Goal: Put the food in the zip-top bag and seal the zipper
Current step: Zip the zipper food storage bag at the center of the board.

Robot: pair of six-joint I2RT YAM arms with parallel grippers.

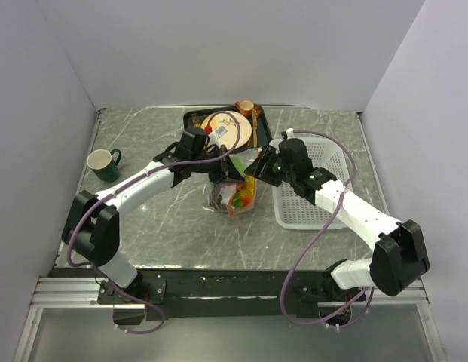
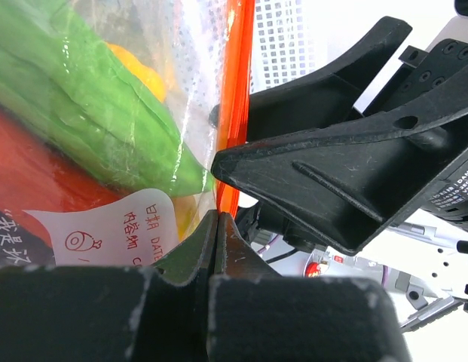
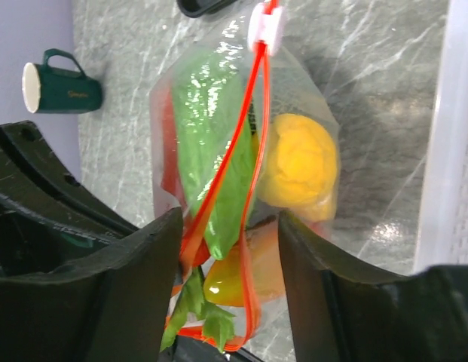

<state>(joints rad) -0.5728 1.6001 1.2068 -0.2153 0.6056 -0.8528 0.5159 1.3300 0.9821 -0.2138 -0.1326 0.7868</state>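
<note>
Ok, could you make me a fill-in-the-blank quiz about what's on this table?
1. The mug at the table's left is dark ___.
2. The mesh basket beside the bag is ___.
3. The ___ pincer is shut on the bag's orange-red strip.
4. The ___ pincer stands open astride that strip.
Missing: green; white; left; right.

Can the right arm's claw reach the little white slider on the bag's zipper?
Probably yes. The right gripper stands open astride the zip-top bag, and the zipper runs uncovered from there to the white slider.
</note>
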